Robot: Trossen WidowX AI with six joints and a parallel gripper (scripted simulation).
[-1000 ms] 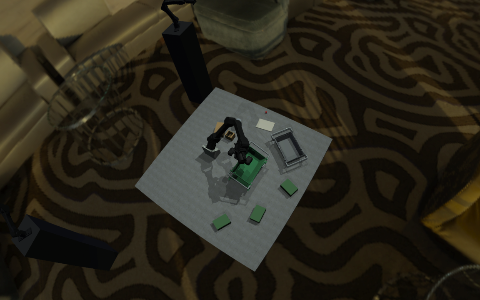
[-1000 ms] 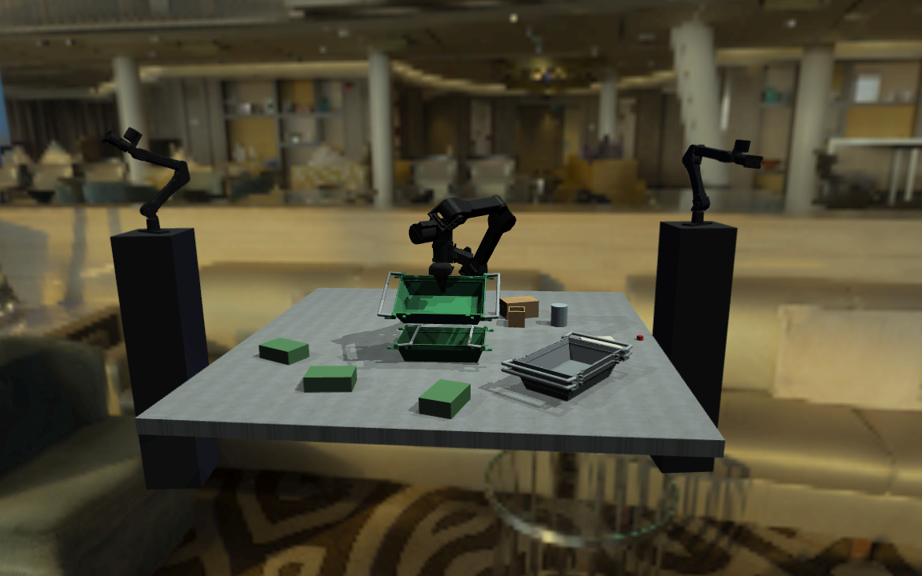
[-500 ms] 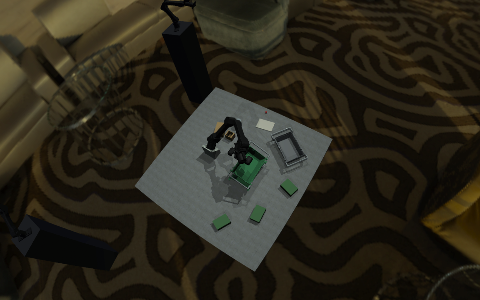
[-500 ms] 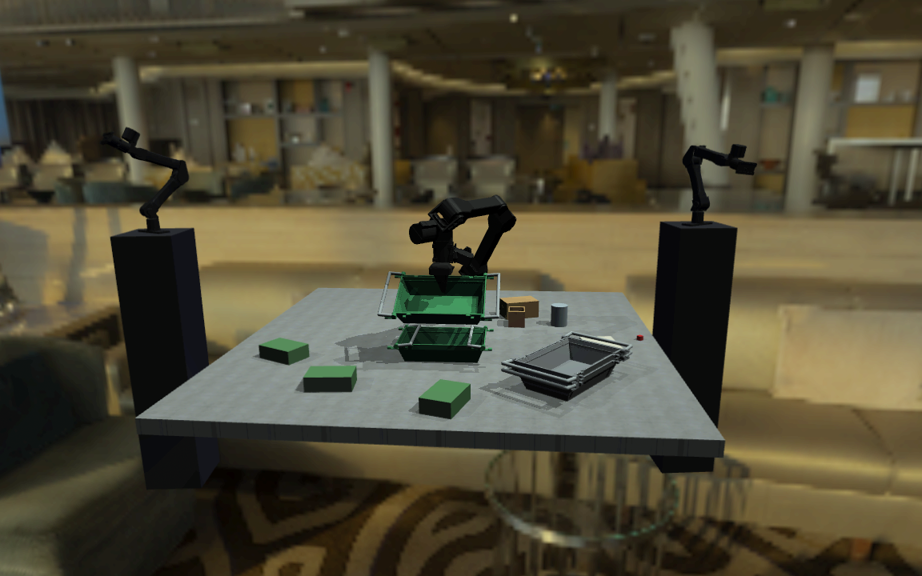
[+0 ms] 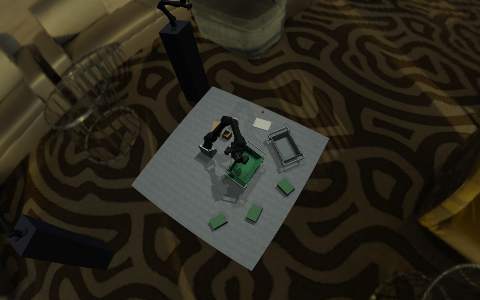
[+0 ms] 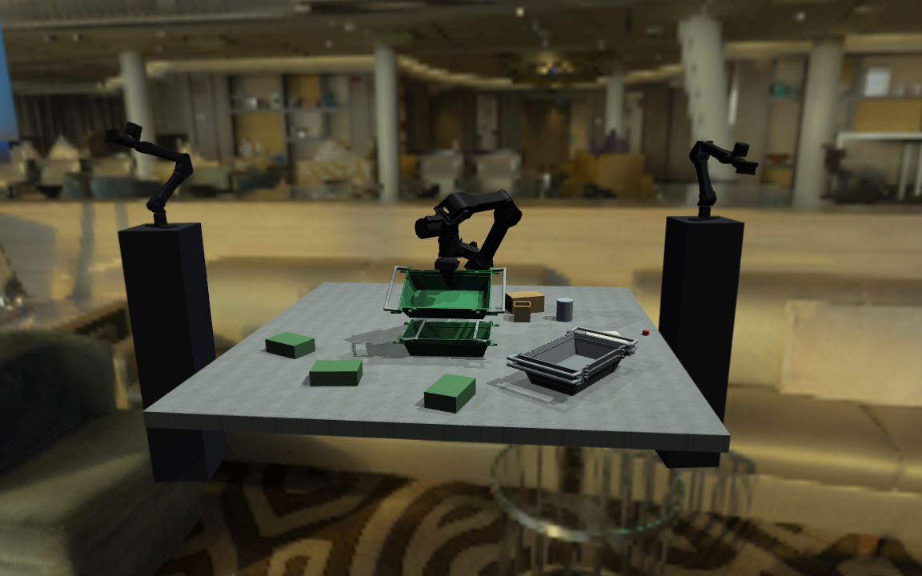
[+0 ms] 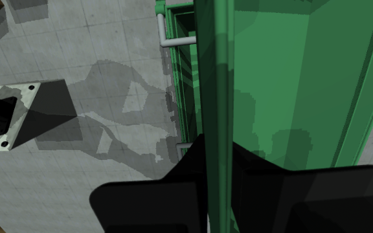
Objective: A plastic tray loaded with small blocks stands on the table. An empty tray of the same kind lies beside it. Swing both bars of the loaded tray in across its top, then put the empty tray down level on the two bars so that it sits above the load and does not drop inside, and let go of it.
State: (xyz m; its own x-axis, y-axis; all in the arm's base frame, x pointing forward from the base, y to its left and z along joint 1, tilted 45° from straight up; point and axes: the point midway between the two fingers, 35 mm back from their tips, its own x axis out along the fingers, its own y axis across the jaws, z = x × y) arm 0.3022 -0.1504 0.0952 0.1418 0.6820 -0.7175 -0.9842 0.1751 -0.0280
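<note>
My gripper is shut on the long wall of the empty green tray. That wall is the far one in the exterior view. The tray hangs in the air above the loaded green tray, with a gap between them in the exterior view. The held tray looks tipped, its near side lower, and its own bars stand out over its ends. The loaded tray's two wire bars lie in across its top. Its blocks are hidden.
A grey tray with bars stands to the right in the exterior view. Several green blocks lie on the near side. Brown boxes, a grey cylinder and a small red block stand farther back.
</note>
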